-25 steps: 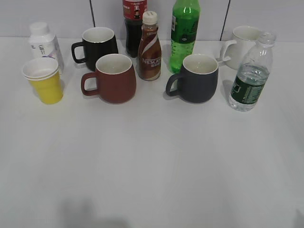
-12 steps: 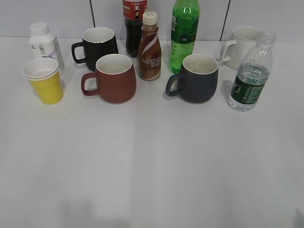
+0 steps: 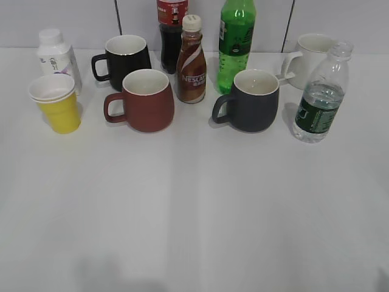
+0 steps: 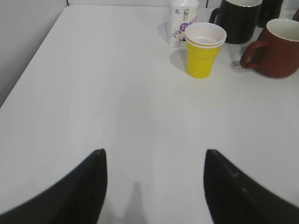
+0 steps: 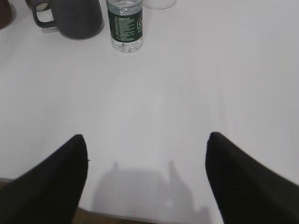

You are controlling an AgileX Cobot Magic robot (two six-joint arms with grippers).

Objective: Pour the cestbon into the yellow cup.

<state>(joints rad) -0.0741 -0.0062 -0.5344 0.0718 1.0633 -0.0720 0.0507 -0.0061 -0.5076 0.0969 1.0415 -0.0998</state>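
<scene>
Nothing has shifted on the table since a second ago, as far as I see. Left gripper [image 4: 154, 186] and right gripper [image 5: 147, 177] both hang spread wide, holding nothing. Cestbon [image 3: 321, 94] stands upright far right beside the grey mug [image 3: 251, 100]; yellow cup [image 3: 56, 103] sits far left, just in front of the white bottle [image 3: 56, 56].

I see a white table [image 3: 194, 213]; on it stand the cestbon [image 3: 321, 94], the yellow cup [image 3: 56, 102], four mugs [image 3: 146, 100], other bottles [image 3: 191, 59].
</scene>
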